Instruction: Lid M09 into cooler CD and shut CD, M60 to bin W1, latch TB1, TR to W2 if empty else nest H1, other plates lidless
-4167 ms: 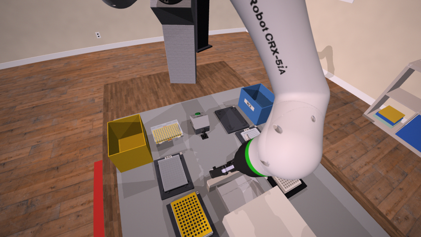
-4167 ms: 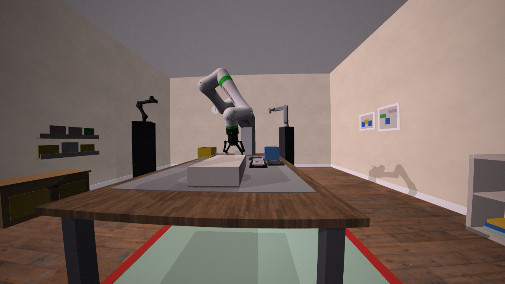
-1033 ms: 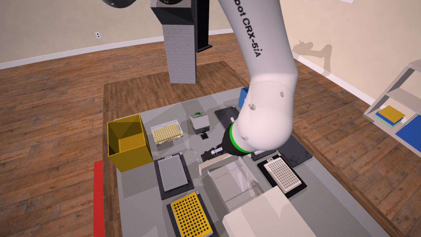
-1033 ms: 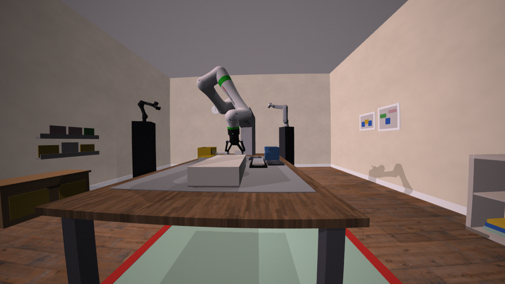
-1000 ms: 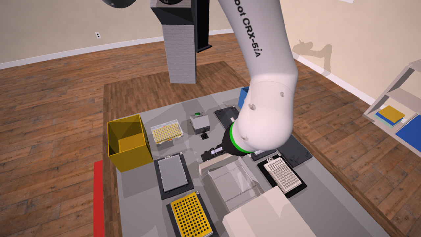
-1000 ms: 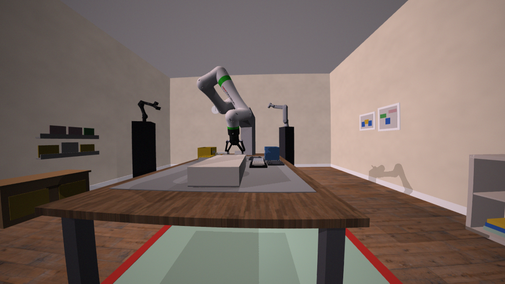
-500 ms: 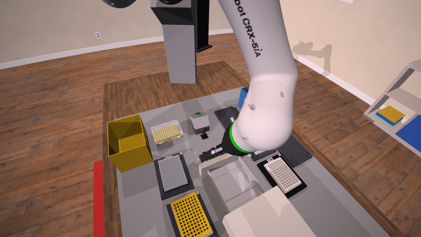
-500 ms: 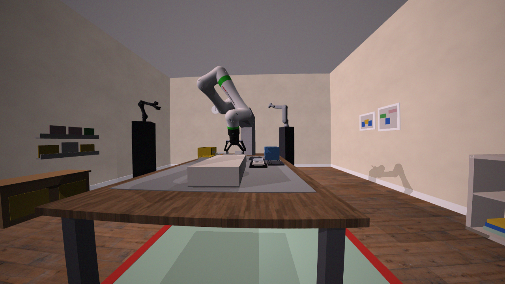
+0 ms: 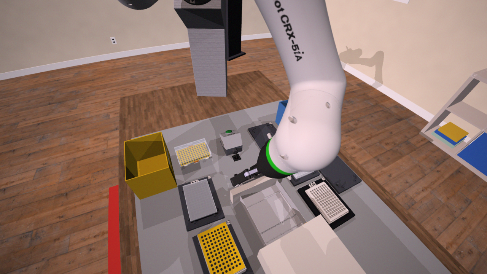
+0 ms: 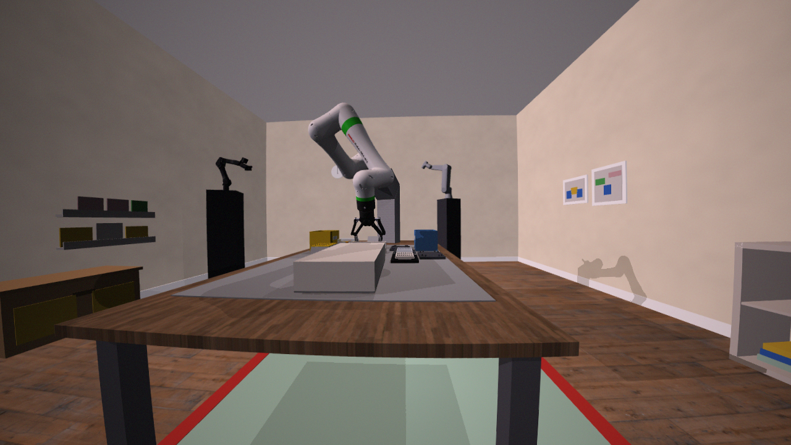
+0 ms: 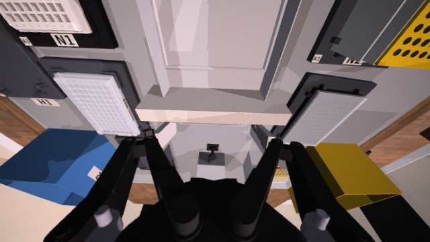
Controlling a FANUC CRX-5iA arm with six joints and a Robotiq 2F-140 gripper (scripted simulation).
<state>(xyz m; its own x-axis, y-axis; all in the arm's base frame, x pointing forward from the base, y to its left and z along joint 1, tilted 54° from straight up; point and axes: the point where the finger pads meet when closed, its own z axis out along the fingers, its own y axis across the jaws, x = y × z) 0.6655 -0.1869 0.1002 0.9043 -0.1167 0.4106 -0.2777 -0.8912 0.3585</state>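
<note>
My gripper (image 9: 238, 180) (image 10: 368, 238) (image 11: 213, 126) is open and empty, pointing down just beyond the front panel (image 9: 250, 186) (image 11: 215, 117) of CD's drawer. The drawer stands out of the cooler housing (image 9: 309, 245) (image 10: 334, 276) and shows no plate. A white plate (image 9: 327, 201) (image 11: 47, 17) lies on N1. A plate with a pale flat top and dark sides (image 9: 199, 199) (image 11: 327, 114) lies on a nest whose tag I cannot read. A pale gridded piece (image 11: 97, 104) lies on a nest beside the drawer. A yellow rack (image 9: 221, 248) (image 11: 410, 40) shows black holes.
Yellow bin W1 (image 9: 148, 183) (image 11: 366, 171), tip box TB1 (image 9: 193, 153) and the DONE box (image 9: 231, 141) with its green key (image 9: 228, 131) stand beyond the drawer. Blue bin W2 (image 10: 426, 240) (image 11: 57, 158) is on the other side. H1 (image 11: 20, 77) holds no rack.
</note>
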